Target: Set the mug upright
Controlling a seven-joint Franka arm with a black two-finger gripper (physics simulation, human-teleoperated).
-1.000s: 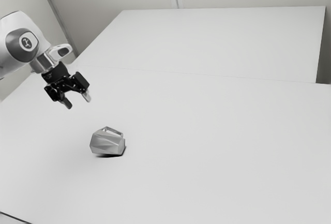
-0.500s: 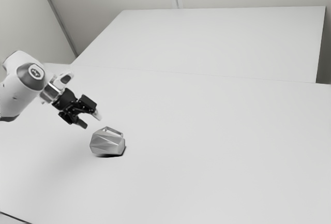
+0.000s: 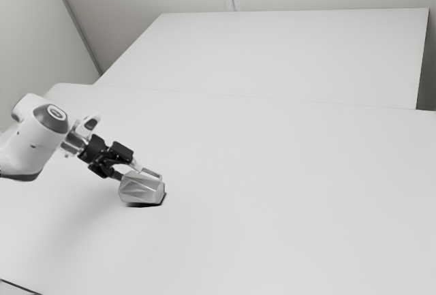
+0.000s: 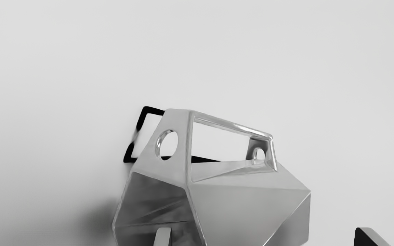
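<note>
One grey mug [image 3: 142,189] lies on its side on one bench [image 3: 272,172], its single handle [image 4: 233,125] uppermost; one pincer [image 3: 129,170] is at it, two fingers [image 4: 162,237] wide apart.

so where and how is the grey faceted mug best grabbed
Probably by its angular grey handle, coming from above and closing across the bar: the mug lies on its side, handle uppermost, with an open gap between bar and body.
</note>
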